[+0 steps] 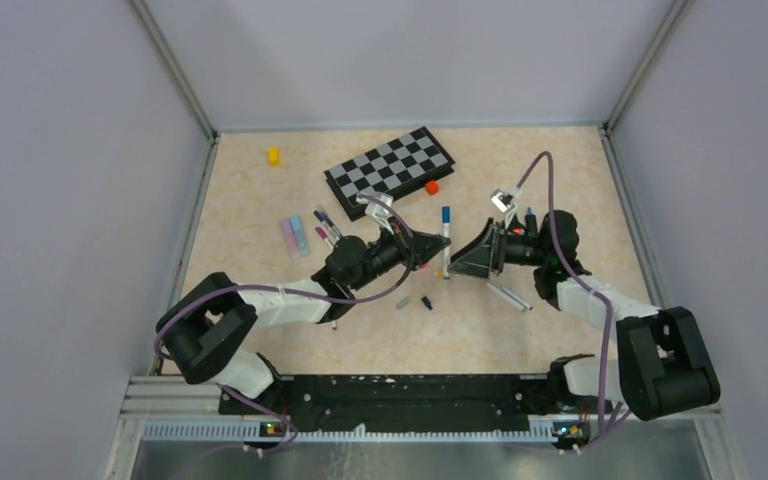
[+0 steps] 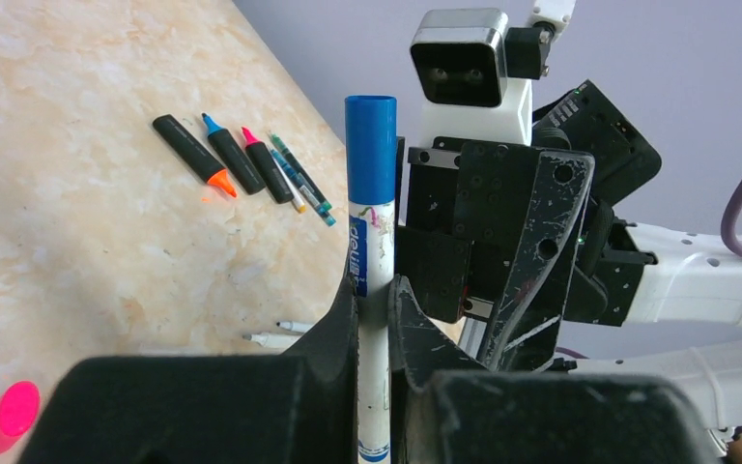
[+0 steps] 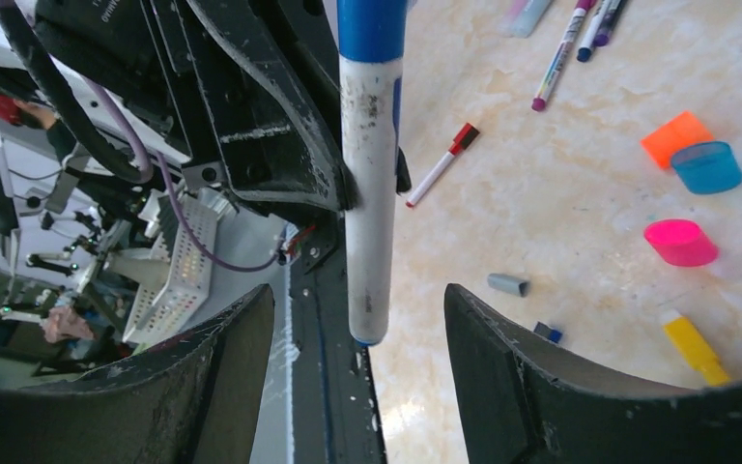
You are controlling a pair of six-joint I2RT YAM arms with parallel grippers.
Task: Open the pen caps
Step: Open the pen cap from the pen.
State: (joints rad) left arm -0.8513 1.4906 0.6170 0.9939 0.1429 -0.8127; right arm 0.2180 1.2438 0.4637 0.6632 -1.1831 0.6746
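Note:
A white-barrelled pen (image 2: 375, 290) with a blue pen cap (image 2: 371, 145) is held level above the table's middle, its cap towards the back. My left gripper (image 2: 375, 319) is shut on its barrel. In the top view the pen (image 1: 446, 245) sits between the left gripper (image 1: 428, 250) and the right gripper (image 1: 463, 262), which face each other. My right gripper (image 3: 357, 329) is open, and its fingers (image 3: 522, 367) stand wide on either side of the pen's (image 3: 371, 213) tail end without touching it. The blue cap (image 3: 372, 29) is still on.
Loose caps lie on the table: pink (image 3: 681, 242), light blue (image 3: 705, 166), grey (image 3: 508, 283). An orange block (image 3: 676, 138), a red-capped pen (image 3: 442, 166) and black highlighters (image 2: 232, 159) lie around. The chessboard (image 1: 390, 168) and a yellow block (image 1: 273, 155) are at the back.

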